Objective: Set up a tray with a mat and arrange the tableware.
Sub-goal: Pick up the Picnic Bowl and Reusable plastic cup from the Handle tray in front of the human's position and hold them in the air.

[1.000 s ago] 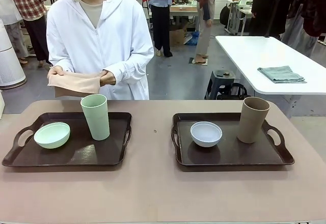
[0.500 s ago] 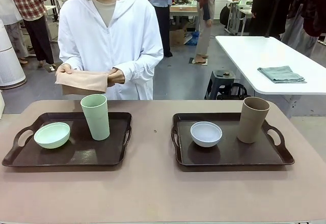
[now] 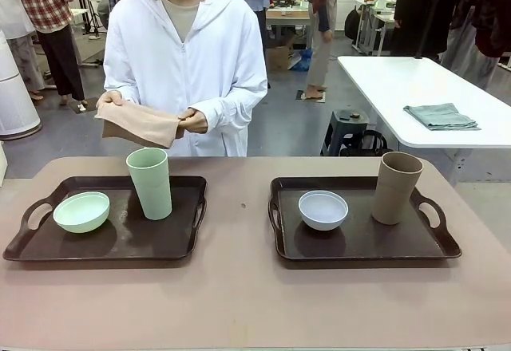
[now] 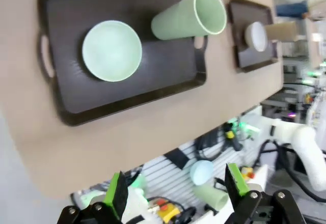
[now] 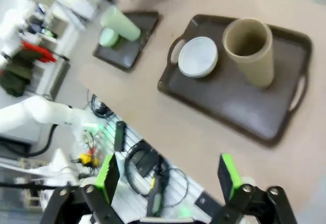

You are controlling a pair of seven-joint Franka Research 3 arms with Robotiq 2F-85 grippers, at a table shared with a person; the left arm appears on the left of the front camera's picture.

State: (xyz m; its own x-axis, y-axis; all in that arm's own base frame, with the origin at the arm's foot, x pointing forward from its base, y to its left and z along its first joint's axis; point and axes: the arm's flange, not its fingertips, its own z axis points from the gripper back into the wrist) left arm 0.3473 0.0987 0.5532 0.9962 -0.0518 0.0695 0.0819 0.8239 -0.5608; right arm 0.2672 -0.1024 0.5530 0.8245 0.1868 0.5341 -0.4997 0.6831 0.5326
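Note:
Two dark brown trays sit on the table. The left tray (image 3: pixel 48 243) carries a mint green bowl (image 3: pixel 81 211) and a pale green tumbler (image 3: pixel 150 183). On the right tray (image 3: pixel 399 243) stand a white bowl (image 3: pixel 323 209) and a tan-brown tumbler (image 3: pixel 396 187). Across the table a person holds a folded tan mat (image 3: pixel 137 124) in both hands at waist height. My left gripper (image 4: pixel 175 191) hangs open high up, with the left tray (image 4: pixel 163 79), mint bowl (image 4: pixel 112 51) and green tumbler (image 4: pixel 188 18) off beyond its fingers. The right gripper (image 5: pixel 168 175) is open too, high up, with the right tray (image 5: pixel 232 107), white bowl (image 5: pixel 197 57) and tan tumbler (image 5: pixel 250 51) off beyond its fingers.
A white table (image 3: pixel 431 96) at the back right holds a folded grey-green cloth (image 3: pixel 441 116), with a small stool (image 3: pixel 345 128) beside it. Other people stand farther back. Bare tabletop (image 3: pixel 239 295) stretches between and in front of the trays.
The person has stepped to the right along the far edge and lifted the tan mat a little. The trays, bowls and tumblers have not moved.

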